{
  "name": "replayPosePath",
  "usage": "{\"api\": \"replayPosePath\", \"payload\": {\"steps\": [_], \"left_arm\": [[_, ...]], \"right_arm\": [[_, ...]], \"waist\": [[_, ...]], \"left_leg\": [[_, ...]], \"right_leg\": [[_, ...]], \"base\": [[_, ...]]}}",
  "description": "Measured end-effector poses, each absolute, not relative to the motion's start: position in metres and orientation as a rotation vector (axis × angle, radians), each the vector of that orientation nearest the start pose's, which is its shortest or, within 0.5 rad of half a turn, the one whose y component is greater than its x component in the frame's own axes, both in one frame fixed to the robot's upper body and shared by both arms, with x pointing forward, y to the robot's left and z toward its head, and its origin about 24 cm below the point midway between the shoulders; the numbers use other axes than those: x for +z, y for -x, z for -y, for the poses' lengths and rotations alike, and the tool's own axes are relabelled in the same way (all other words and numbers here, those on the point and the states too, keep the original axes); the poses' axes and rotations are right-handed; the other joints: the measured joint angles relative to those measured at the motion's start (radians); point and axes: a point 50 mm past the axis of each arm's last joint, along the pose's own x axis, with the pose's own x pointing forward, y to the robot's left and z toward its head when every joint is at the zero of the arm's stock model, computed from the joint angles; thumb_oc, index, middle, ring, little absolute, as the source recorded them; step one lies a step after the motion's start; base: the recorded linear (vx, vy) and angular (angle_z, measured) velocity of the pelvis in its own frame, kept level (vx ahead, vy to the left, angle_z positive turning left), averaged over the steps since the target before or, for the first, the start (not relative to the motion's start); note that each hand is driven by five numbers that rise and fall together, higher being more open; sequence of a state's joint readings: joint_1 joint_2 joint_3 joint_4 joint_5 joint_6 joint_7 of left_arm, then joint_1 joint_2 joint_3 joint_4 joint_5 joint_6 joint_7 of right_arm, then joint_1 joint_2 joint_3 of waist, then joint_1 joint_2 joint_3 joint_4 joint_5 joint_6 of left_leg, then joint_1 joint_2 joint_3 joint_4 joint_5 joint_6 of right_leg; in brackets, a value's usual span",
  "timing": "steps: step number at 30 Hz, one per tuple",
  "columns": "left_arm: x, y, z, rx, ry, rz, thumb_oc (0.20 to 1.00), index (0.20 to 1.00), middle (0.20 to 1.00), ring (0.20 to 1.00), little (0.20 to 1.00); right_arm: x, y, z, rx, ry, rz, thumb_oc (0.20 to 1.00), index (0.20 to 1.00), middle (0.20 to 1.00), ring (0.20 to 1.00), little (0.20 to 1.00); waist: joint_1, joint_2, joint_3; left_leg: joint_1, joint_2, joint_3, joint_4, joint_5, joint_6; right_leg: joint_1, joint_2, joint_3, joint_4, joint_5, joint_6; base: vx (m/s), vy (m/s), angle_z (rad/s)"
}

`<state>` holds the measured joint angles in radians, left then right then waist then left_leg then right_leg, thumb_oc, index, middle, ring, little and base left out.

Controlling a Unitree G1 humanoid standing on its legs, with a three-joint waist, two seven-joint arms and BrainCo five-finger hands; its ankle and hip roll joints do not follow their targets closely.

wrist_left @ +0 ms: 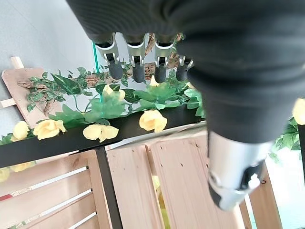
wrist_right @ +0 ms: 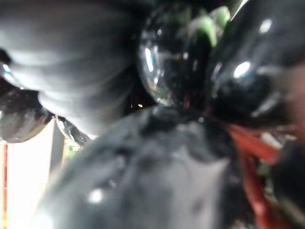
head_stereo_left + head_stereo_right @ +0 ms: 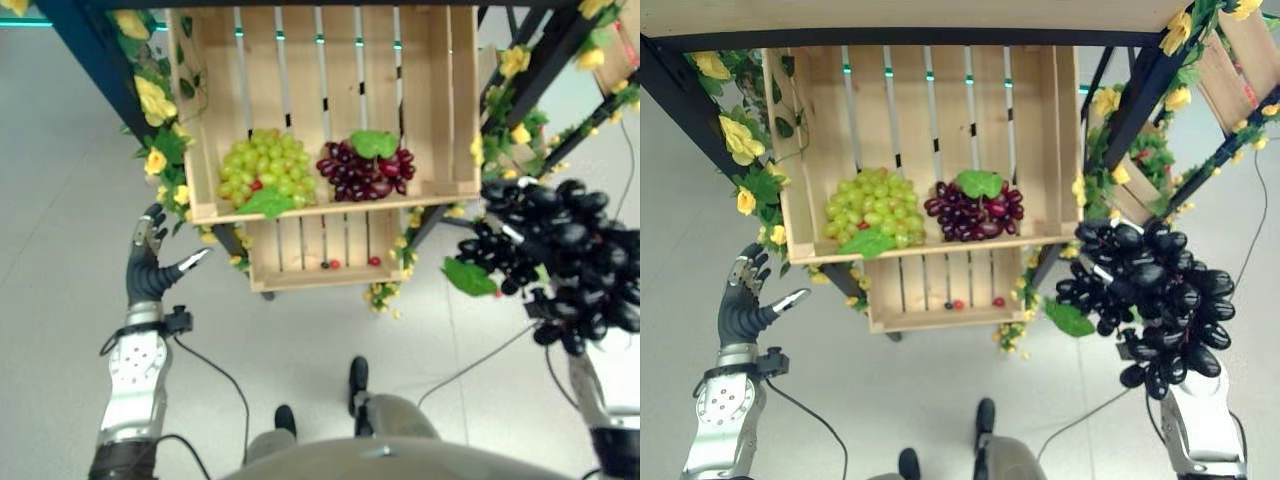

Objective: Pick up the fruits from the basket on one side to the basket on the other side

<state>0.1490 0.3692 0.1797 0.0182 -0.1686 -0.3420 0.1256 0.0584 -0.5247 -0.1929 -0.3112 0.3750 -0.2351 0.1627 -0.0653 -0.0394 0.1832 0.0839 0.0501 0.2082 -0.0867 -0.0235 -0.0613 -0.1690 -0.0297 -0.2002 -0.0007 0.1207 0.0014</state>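
Right hand (image 3: 1196, 415): your fingers sit hidden under black grape bunch (image 3: 1150, 295), gripping it. Bunch hangs at 3 o'clock of crate (image 3: 1065, 130), nearest this arm; left hand (image 3: 745, 300) spread, idle.

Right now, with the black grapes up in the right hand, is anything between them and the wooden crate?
Nothing visible blocks the way. The black grapes hang at the crate's right, outside it. Inside, green grapes and red grapes fill the front; the rest is bare.
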Motion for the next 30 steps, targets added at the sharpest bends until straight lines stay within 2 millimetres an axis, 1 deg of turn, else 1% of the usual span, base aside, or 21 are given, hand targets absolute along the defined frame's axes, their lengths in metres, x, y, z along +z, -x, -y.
{"api": "replayPosePath", "payload": {"steps": [3, 4, 5, 6, 7, 8, 10, 11, 12, 13, 14, 16, 17, 18, 21, 22, 25, 26, 28, 29, 30], "left_arm": [[0.07, -0.214, -0.268, 0.286, -0.229, 0.241, 1.0, 1.0, 1.0, 1.0, 1.0], [0.07, -0.214, -0.268, 0.283, -0.229, 0.24, 1.0, 1.0, 1.0, 1.0, 1.0], [0.07, -0.215, -0.267, 0.277, -0.227, 0.242, 1.0, 1.0, 1.0, 1.0, 1.0], [0.07, -0.215, -0.267, 0.275, -0.227, 0.243, 1.0, 1.0, 1.0, 1.0, 1.0], [0.07, -0.216, -0.266, 0.273, -0.227, 0.242, 1.0, 1.0, 1.0, 1.0, 1.0], [0.07, -0.216, -0.266, 0.27, -0.226, 0.24, 1.0, 1.0, 1.0, 1.0, 1.0], [0.07, -0.218, -0.262, 0.256, -0.222, 0.24, 1.0, 1.0, 1.0, 1.0, 1.0], [0.069, -0.219, -0.26, 0.244, -0.22, 0.239, 1.0, 1.0, 1.0, 1.0, 1.0], [0.068, -0.22, -0.257, 0.23, -0.217, 0.235, 1.0, 1.0, 1.0, 1.0, 1.0], [0.068, -0.222, -0.255, 0.221, -0.214, 0.238, 1.0, 1.0, 1.0, 1.0, 1.0], [0.068, -0.224, -0.251, 0.206, -0.21, 0.242, 1.0, 1.0, 1.0, 1.0, 1.0], [0.069, -0.226, -0.248, 0.193, -0.207, 0.245, 1.0, 1.0, 1.0, 1.0, 1.0], [0.068, -0.226, -0.249, 0.195, -0.206, 0.242, 1.0, 1.0, 1.0, 1.0, 1.0], [0.069, -0.227, -0.248, 0.193, -0.203, 0.245, 1.0, 1.0, 1.0, 1.0, 1.0], [0.07, -0.229, -0.248, 0.187, -0.206, 0.249, 1.0, 1.0, 1.0, 1.0, 1.0], [0.071, -0.229, -0.248, 0.181, -0.215, 0.249, 1.0, 1.0, 1.0, 1.0, 1.0], [0.071, -0.23, -0.249, 0.167, -0.231, 0.245, 1.0, 1.0, 1.0, 1.0, 1.0], [0.072, -0.232, -0.248, 0.163, -0.225, 0.248, 1.0, 1.0, 1.0, 1.0, 1.0], [0.074, -0.233, -0.247, 0.158, -0.225, 0.254, 1.0, 1.0, 1.0, 1.0, 1.0], [0.073, -0.235, -0.247, 0.154, -0.228, 0.252, 1.0, 1.0, 1.0, 1.0, 1.0], [0.073, -0.237, -0.246, 0.149, -0.227, 0.25, 1.0, 1.0, 1.0, 1.0, 1.0]], "right_arm": [[0.18, -0.233, 0.233, 0.15, 0.23, 0.605, 0.2, 0.2, 0.2, 0.2, 0.2], [0.189, -0.238, 0.225, 0.17, 0.225, 0.649, 0.2, 0.2, 0.2, 0.2, 0.2], [0.195, -0.242, 0.219, 0.196, 0.223, 0.675, 0.2, 0.2, 0.2, 0.2, 0.2], [0.198, -0.244, 0.215, 0.211, 0.225, 0.684, 0.2, 0.2, 0.2, 0.2, 0.2], [0.202, -0.247, 0.208, 0.242, 0.227, 0.7, 0.2, 0.2, 0.2, 0.2, 0.2], [0.203, -0.248, 0.204, 0.257, 0.227, 0.706, 0.2, 0.2, 0.2, 0.2, 0.2], [0.205, -0.252, 0.197, 0.28, 0.222, 0.711, 0.2, 0.2, 0.2, 0.2, 0.2], [0.205, -0.256, 0.189, 0.307, 0.215, 0.712, 0.2, 0.2, 0.2, 0.2, 0.2], [0.207, -0.266, 0.176, 0.347, 0.212, 0.71, 0.2, 0.2, 0.2, 0.2, 0.2], [0.208, -0.268, 0.172, 0.359, 0.218, 0.709, 0.2, 0.2, 0.2, 0.2, 0.2], [0.209, -0.272, 0.164, 0.385, 0.213, 0.709, 0.2, 0.2, 0.2, 0.2, 0.2], [0.208, -0.275, 0.16, 0.401, 0.213, 0.704, 0.2, 0.2, 0.2, 0.2, 0.2], [0.21, -0.282, 0.151, 0.427, 0.22, 0.698, 0.2, 0.2, 0.2, 0.2, 0.2], [0.211, -0.286, 0.147, 0.439, 0.228, 0.69, 0.2, 0.2, 0.2, 0.2, 0.2], [0.214, -0.293, 0.145, 0.441, 0.263, 0.679, 0.2, 0.2, 0.2, 0.2, 0.2], [0.217, -0.297, 0.145, 0.433, 0.286, 0.681, 0.2, 0.2, 0.2, 0.2, 0.2], [0.22, -0.299, 0.144, 0.424, 0.292, 0.685, 0.2, 0.2, 0.2, 0.2, 0.2], [0.224, -0.303, 0.138, 0.436, 0.314, 0.694, 0.2, 0.2, 0.2, 0.2, 0.2], [0.229, -0.305, 0.135, 0.433, 0.319, 0.704, 0.2, 0.2, 0.2, 0.2, 0.2], [0.233, -0.31, 0.13, 0.436, 0.333, 0.707, 0.2, 0.2, 0.2, 0.2, 0.2], [0.234, -0.312, 0.13, 0.431, 0.339, 0.708, 0.2, 0.2, 0.2, 0.2, 0.2]], "waist": [[0.002, -0.001, 0.001], [0.001, -0.001, 0.003], [0.003, -0.001, 0.003], [0.001, -0.001, 0.003], [0.009, 0.0, 0.004], [0.006, 0.0, 0.004], [0.026, 0.002, 0.006], [0.03, 0.002, 0.006], [0.027, 0.002, 0.006], [0.032, 0.003, 0.006], [0.046, 0.003, 0.007], [0.055, 0.003, 0.007], [0.06, 0.003, 0.008], [0.061, 0.003, 0.008], [0.082, 0.002, 0.011], [0.082, -0.001, 0.014], [0.086, -0.003, 0.015], [0.083, -0.005, 0.022], [0.091, -0.008, 0.034], [0.091, -0.012, 0.043], [0.095, -0.013, 0.046]], "left_leg": [[0.003, 0.001, 0.003, 0.0, 0.0, 0.0], [0.007, 0.001, 0.006, 0.0, 0.0, 0.0], [0.008, 0.002, 0.005, 0.0, 0.0, 0.0], [0.009, 0.002, 0.005, 0.0, 0.0, 0.0], [0.008, 0.002, 0.005, 0.0, 0.0, 0.0], [0.009, 0.002, 0.005, 0.0, 0.0, 0.0], [0.009, 0.003, 0.003, 0.0, 0.0, -0.001], [0.009, 0.004, 0.003, 0.0, 0.0, -0.001], [0.01, 0.003, 0.005, 0.001, 0.0, -0.001], [0.009, 0.004, 0.003, 0.001, 0.0, -0.002], [0.009, 0.005, 0.0, 0.001, 0.0, -0.002], [0.01, 0.006, 0.0, 0.002, 0.0, -0.002], [0.009, 0.006, -0.004, 0.002, 0.0, -0.002], [0.008, 0.006, -0.005, 0.003, 0.0, -0.002], [0.007, 0.007, -0.017, 0.004, 0.0, -0.002], [0.007, 0.007, -0.02, 0.006, 0.0, -0.002], [0.002, 0.008, -0.028, 0.007, 0.0, -0.002], [-0.008, 0.008, -0.032, 0.013, -0.002, -0.004], [-0.011, 0.008, -0.032, 0.014, -0.002, -0.005], [-0.01, 0.009, -0.032, 0.018, -0.003, -0.006], [-0.011, 0.01, -0.033, 0.02, -0.004, -0.007]], "right_leg": [[0.002, 0.001, 0.001, 0.0, 0.001, -0.001], [0.006, 0.001, 0.002, 0.0, 0.001, -0.001], [0.008, 0.002, 0.001, -0.002, 0.001, -0.001], [0.008, 0.003, 0.001, -0.003, 0.001, -0.002], [0.009, 0.003, 0.001, -0.003, 0.002, -0.003], [0.009, 0.003, 0.001, -0.004, 0.002, -0.003], [0.011, 0.004, 0.0, -0.004, 0.003, -0.004], [0.011, 0.004, 0.0, -0.005, 0.004, -0.005], [0.012, 0.004, 0.001, -0.005, 0.004, -0.006], [0.012, 0.004, -0.001, -0.005, 0.004, -0.006], [0.014, 0.005, -0.002, -0.007, 0.005, -0.006], [0.016, 0.007, -0.002, -0.01, 0.008, -0.011], [0.018, 0.006, -0.005, -0.015, 0.01, -0.014], [0.02, 0.006, -0.006, -0.017, 0.01, -0.015], [0.027, 0.005, -0.016, -0.025, 0.011, -0.015], [0.027, 0.005, -0.02, -0.027, 0.011, -0.015], [0.027, 0.005, -0.027, -0.028, 0.011, -0.015], [0.025, 0.004, -0.028, -0.03, 0.011, -0.015], [0.025, 0.003, -0.029, -0.03, 0.011, -0.015], [0.023, 0.004, -0.029, -0.03, 0.011, -0.015], [0.023, 0.005, -0.029, -0.03, 0.011, -0.015]], "base": [[0.0, -0.008, -0.03], [0.0, 0.0, 0.0], [0.0, 0.0, 0.0], [0.0, 0.0, 0.0], [0.0, 0.0, 0.0], [0.0, -0.011, 0.03], [0.0, 0.0, 0.0], [0.0, -0.021, -0.03], [0.0, 0.0, 0.0], [0.0, 0.0, 0.0], [0.0, -0.021, 0.04], [-0.01, -0.008, 0.02], [-0.01, -0.02, 0.06], [-0.01, -0.015, 0.08], [-0.01, -0.021, 0.12], [-0.02, -0.016, 0.08], [-0.02, -0.017, 0.09], [-0.01, -0.017, 0.04], [-0.01, -0.01, 0.02], [0.0, 0.0, 0.0], [0.0, 0.0, 0.0]]}}
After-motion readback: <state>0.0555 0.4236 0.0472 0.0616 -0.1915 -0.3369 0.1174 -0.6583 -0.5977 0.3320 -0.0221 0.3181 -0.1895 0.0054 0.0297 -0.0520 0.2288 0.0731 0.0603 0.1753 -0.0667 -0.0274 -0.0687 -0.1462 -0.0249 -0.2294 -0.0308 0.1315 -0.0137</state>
